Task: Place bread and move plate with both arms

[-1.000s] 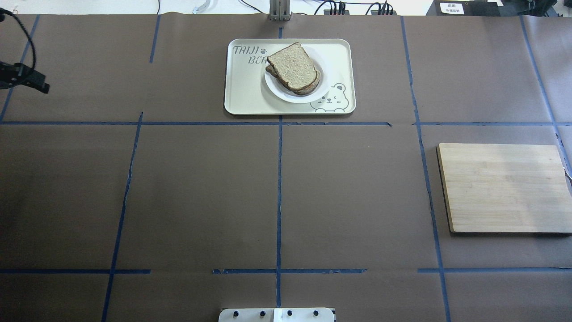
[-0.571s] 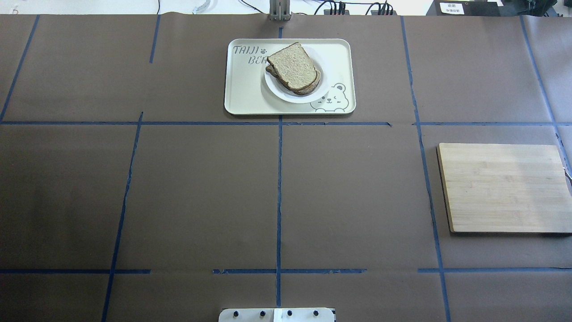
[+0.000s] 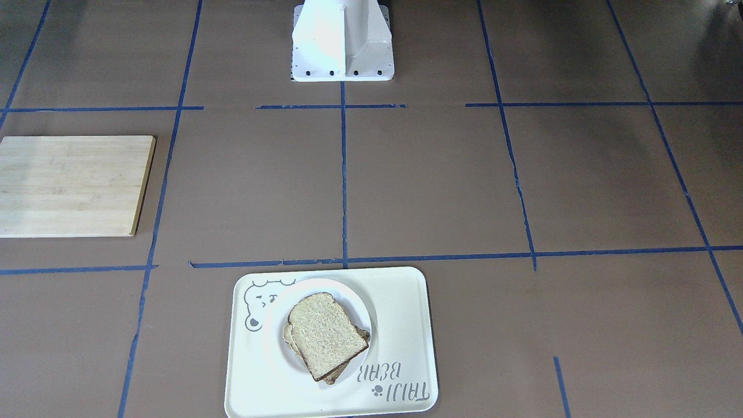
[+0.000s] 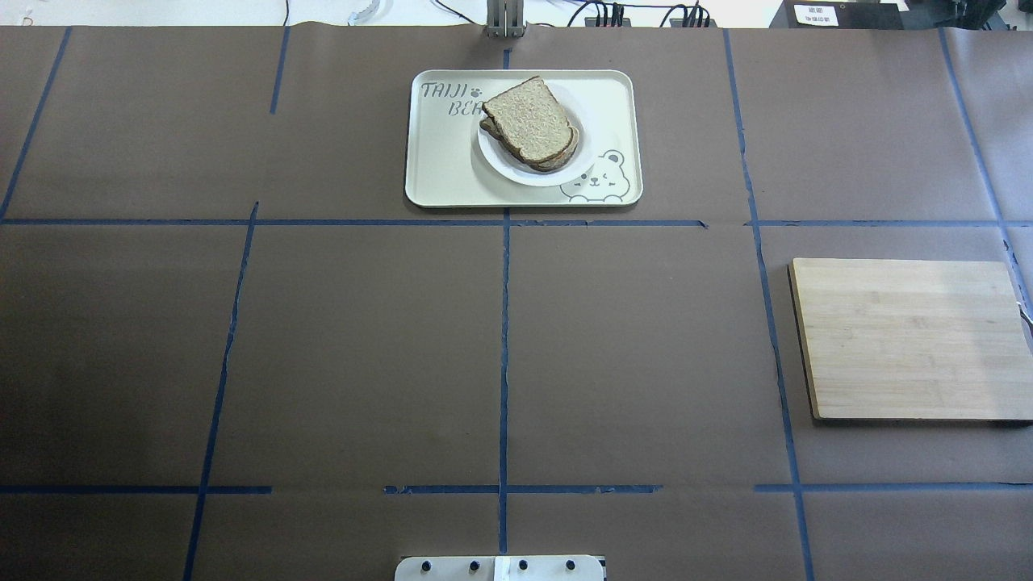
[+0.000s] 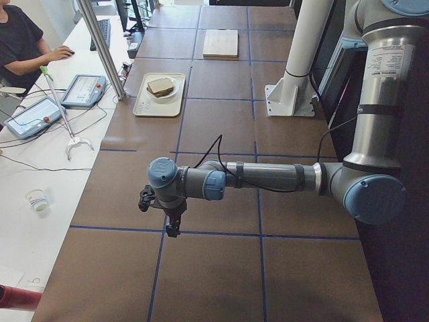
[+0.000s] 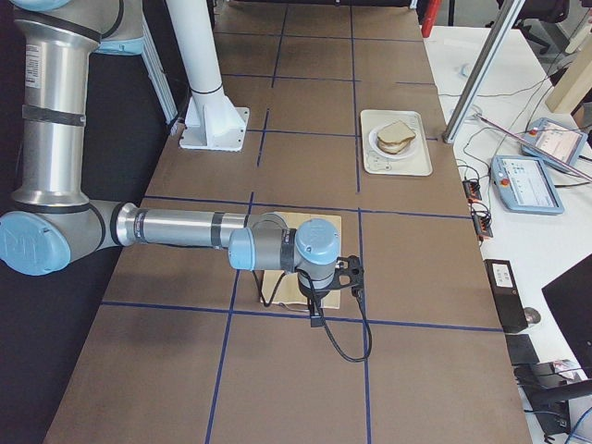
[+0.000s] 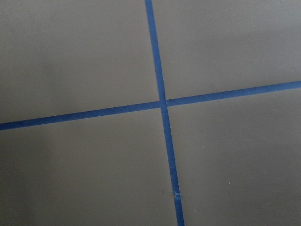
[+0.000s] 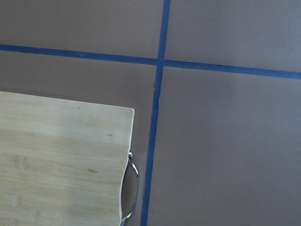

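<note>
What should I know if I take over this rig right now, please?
Left pincer and right pincer: each shows only in a side view, so open or shut cannot be told. Both are far from the tray; the right one hangs by the cutting board.
Bread: two slices stacked on the plate, which sits on the tray.
Done, apparently: bread placed, plate on tray.
Left: probably nothing; confirm the plate's spot.

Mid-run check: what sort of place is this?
Likely a robotics lab workcell: brown paper-covered table marked with a blue tape grid, white robot pedestal, teach-pendant tablets on the side bench.
</note>
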You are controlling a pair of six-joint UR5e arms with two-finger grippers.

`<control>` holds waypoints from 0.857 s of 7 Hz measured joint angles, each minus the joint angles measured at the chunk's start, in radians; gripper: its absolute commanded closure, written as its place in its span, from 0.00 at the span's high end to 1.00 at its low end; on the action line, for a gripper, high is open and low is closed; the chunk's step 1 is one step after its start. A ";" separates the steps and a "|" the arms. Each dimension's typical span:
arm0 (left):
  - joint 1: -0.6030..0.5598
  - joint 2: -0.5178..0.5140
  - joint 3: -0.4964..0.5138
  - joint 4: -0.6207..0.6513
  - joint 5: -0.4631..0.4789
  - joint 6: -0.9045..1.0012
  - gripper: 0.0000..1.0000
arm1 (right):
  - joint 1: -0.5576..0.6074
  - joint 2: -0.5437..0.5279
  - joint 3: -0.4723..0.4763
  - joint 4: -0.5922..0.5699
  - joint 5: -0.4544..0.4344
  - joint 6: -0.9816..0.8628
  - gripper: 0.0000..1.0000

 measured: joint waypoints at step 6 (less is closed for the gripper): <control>-0.114 0.038 -0.059 0.155 -0.049 0.169 1.00 | 0.008 0.015 -0.001 0.003 0.038 0.020 1.00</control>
